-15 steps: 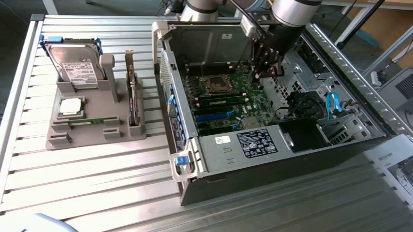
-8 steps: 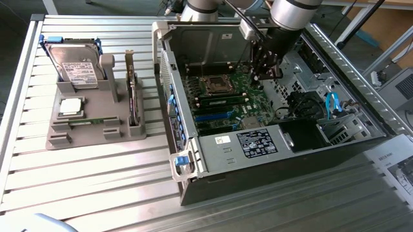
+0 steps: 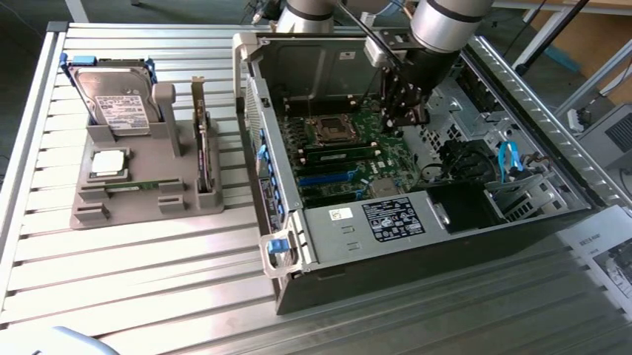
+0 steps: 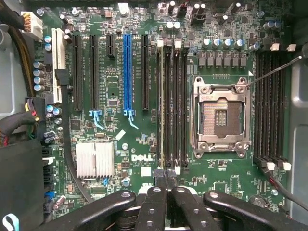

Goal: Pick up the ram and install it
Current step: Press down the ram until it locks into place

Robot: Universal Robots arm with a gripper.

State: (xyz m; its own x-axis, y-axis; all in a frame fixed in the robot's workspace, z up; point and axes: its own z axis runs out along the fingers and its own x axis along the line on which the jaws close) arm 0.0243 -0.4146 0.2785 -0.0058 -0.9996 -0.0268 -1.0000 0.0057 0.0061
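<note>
Ribbed metal table (image 3: 148, 296), matt plastic holder (image 3: 133, 211), glossy motherboard (image 4: 231, 171).

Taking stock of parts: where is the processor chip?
On the exterior view's left, the processor chip lies on the gray holder, right beside the hard drive.

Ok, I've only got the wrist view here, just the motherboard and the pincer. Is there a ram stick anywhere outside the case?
Observer: Yes, one ram sits in a grey holder, at the exterior view's left of the case.
Operator: What else is in that holder?
Observer: A hard drive standing upright, a silver processor lying flat, and a dark card on edge.
</note>
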